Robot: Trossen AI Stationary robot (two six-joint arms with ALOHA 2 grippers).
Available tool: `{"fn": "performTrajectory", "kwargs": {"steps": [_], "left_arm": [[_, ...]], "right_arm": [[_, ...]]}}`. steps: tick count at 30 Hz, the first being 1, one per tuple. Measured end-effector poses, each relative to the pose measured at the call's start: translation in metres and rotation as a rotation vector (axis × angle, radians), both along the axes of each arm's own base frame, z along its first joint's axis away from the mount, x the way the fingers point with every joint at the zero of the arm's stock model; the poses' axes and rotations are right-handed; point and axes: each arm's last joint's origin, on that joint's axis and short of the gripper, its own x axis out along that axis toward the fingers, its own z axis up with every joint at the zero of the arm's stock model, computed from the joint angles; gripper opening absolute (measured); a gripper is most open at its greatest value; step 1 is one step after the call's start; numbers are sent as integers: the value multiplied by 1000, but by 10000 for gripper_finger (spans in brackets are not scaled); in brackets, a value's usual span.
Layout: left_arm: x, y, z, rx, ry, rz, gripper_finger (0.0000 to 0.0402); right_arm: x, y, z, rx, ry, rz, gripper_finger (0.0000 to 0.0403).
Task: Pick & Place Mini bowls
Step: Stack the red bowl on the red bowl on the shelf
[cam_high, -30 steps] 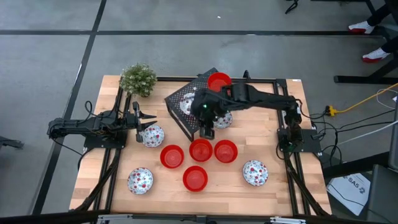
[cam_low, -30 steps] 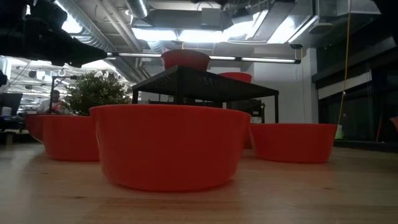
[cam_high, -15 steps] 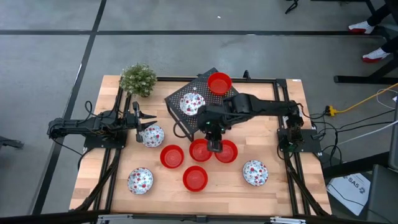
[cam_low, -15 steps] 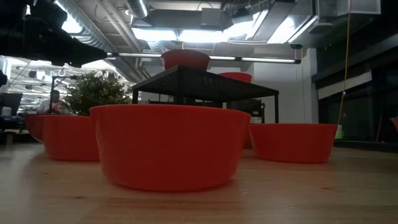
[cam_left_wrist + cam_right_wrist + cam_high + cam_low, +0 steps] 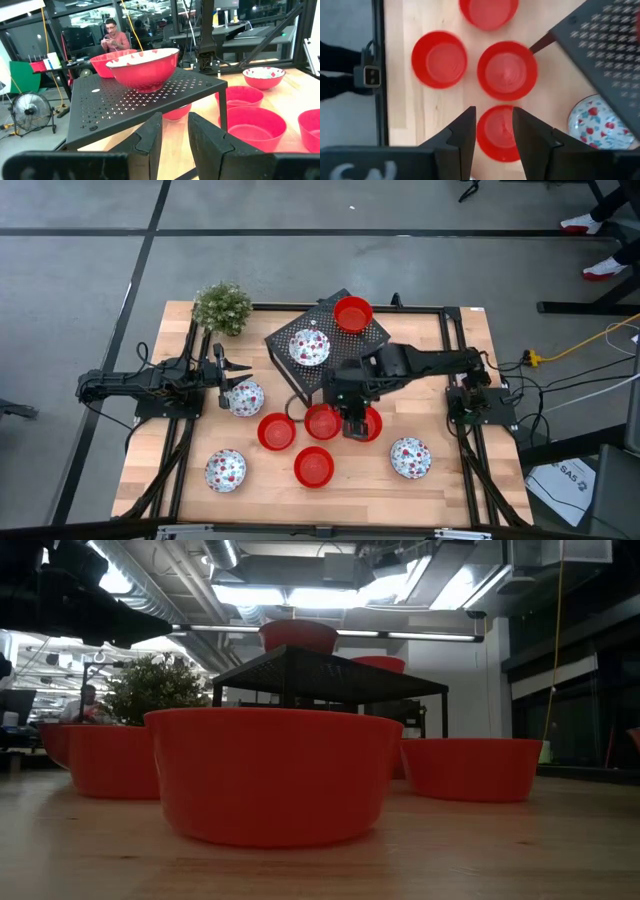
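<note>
Red mini bowls (image 5: 277, 431) (image 5: 322, 421) (image 5: 314, 466) sit grouped at the table's middle front, a fourth red one (image 5: 370, 424) partly under my right gripper (image 5: 355, 423). In the right wrist view the right gripper (image 5: 493, 114) hangs open above that red bowl (image 5: 499, 134), holding nothing. Speckled mini bowls lie at the left (image 5: 246, 396), front left (image 5: 225, 470) and front right (image 5: 410, 457). The black rack (image 5: 290, 368) carries a red bowl (image 5: 352, 313) and a speckled one (image 5: 309, 347). My left gripper (image 5: 232, 376) waits open beside the left speckled bowl.
A green plant (image 5: 222, 307) stands at the back left corner. Another speckled bowl (image 5: 595, 122) sits under the rack (image 5: 607, 45). Black frame rails run along both table sides. A person (image 5: 112, 37) sits in the room beyond the table.
My right gripper has moved from the rack's front edge toward the table's front, and now sits over the right red bowl of the group. The left arm has not moved.
</note>
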Motion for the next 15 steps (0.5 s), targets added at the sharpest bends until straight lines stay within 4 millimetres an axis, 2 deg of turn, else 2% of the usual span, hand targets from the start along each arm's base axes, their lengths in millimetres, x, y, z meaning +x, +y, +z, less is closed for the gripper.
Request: {"fn": "performTrajectory", "kwargs": {"steps": [6,11,15], "left_arm": [[0,0,0,0,-1,0,88],[0,0,0,0,0,0,88],[0,0,0,0,0,0,88]], "right_arm": [[-5,35,-20,-9,75,69,128],[-11,73,-53,-30,155,140,128],[-12,96,-84,-72,169,164,128]]}}
